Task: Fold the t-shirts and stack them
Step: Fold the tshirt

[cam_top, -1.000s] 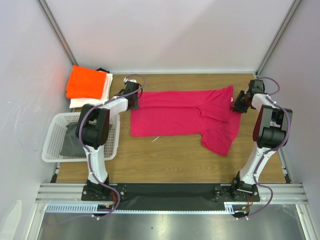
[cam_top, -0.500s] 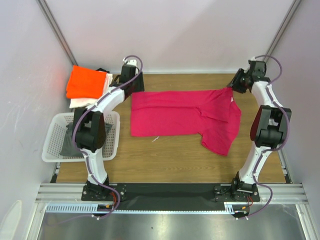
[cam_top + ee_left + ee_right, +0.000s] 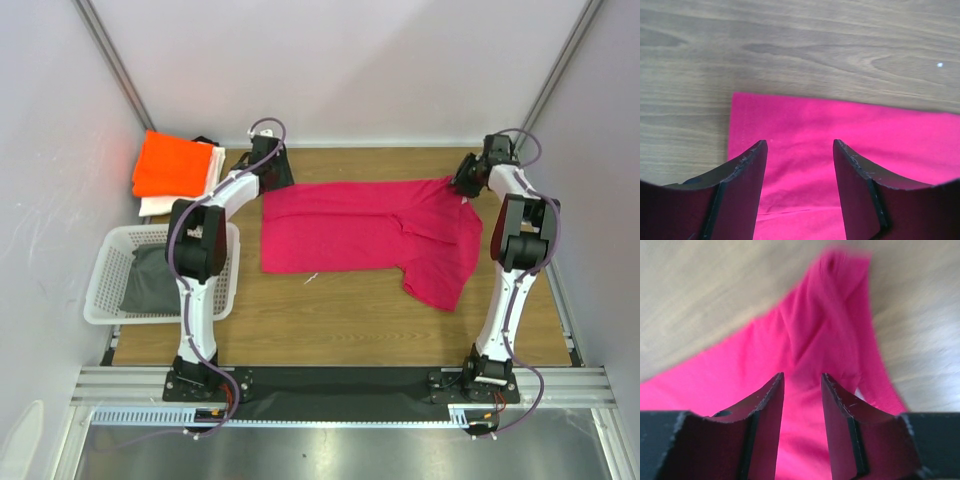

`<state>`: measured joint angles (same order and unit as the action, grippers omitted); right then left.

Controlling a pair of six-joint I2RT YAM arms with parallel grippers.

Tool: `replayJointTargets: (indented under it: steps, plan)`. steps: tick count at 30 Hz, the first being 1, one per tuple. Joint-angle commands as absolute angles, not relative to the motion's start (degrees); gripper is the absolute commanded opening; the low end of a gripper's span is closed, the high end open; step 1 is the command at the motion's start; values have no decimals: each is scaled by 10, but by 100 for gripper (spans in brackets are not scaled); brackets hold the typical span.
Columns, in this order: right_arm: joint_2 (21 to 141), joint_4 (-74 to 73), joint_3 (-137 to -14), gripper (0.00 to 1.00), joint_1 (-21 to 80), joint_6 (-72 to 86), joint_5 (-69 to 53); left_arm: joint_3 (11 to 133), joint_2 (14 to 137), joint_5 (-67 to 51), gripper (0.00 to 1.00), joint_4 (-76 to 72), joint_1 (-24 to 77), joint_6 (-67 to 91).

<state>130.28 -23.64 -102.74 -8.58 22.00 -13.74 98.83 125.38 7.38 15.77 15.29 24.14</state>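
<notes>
A magenta-pink t-shirt lies spread across the wooden table, one sleeve part hanging toward the front right. My left gripper hovers open over its far left corner; in the left wrist view the cloth shows beneath the parted gripper, untouched. My right gripper stands open above the far right corner, with the bunched pink cloth under and beyond the gripper. A folded orange t-shirt rests on a folded white one at the far left.
A white lattice basket stands at the left front with a dark grey cloth inside. Grey walls close in the table on three sides. Bare wood runs along the front of the shirt.
Both grippers have let go of the pink shirt's far corners, opened, and drawn back toward the far edge. The shirt lies where it was laid.
</notes>
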Motion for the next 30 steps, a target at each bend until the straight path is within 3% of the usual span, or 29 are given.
replayJointTargets:
  steps: [1,14,24,30]
  plan:
    - [1299,-228,-1102,42,-102,213,-128,1026,1250,90,61,160,146,258]
    - [1389,-250,-1217,42,-109,192,-122,1048,1280,99,63,179,126,258]
    - [1399,-269,-1220,42,-108,163,-105,1076,1305,90,64,195,123,255]
    - [1407,-272,-1219,34,-108,162,-105,1070,1308,81,63,195,120,260]
